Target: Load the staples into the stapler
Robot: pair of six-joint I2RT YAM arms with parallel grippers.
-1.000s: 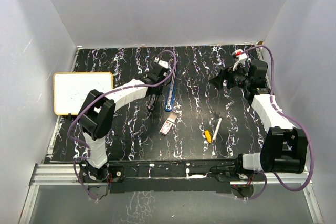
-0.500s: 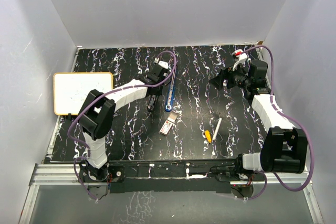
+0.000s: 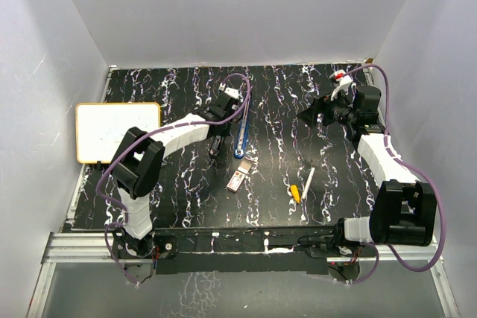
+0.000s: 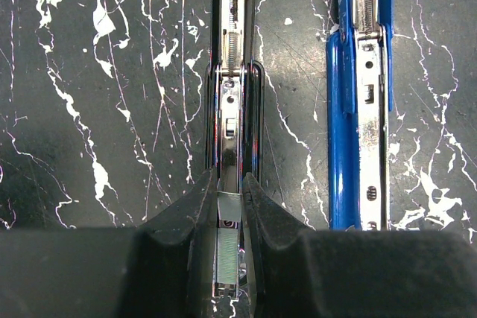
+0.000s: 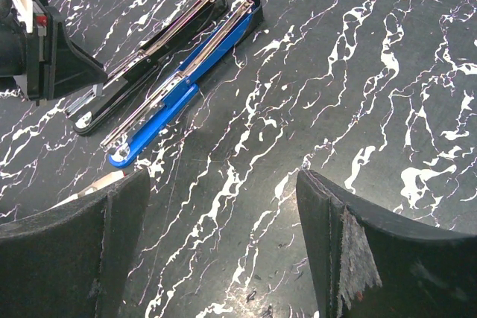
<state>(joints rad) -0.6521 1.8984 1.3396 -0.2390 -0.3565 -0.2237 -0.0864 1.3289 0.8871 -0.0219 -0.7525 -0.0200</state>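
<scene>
For loading, a staple strip (image 4: 227,252) is pinched by the left end effector (image 4: 227,184) over the black stapler (image 4: 233,94); the right end effector (image 5: 222,184) is spread wide.

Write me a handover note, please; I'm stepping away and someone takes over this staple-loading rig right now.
Left gripper: shut on a silvery staple strip over the open black stapler's channel.
Right gripper: open, empty, above the table's far right.
Staple box: on the table, just near of the blue stapler.
Done: strip picked. Left: seat it, close the stapler.
</scene>
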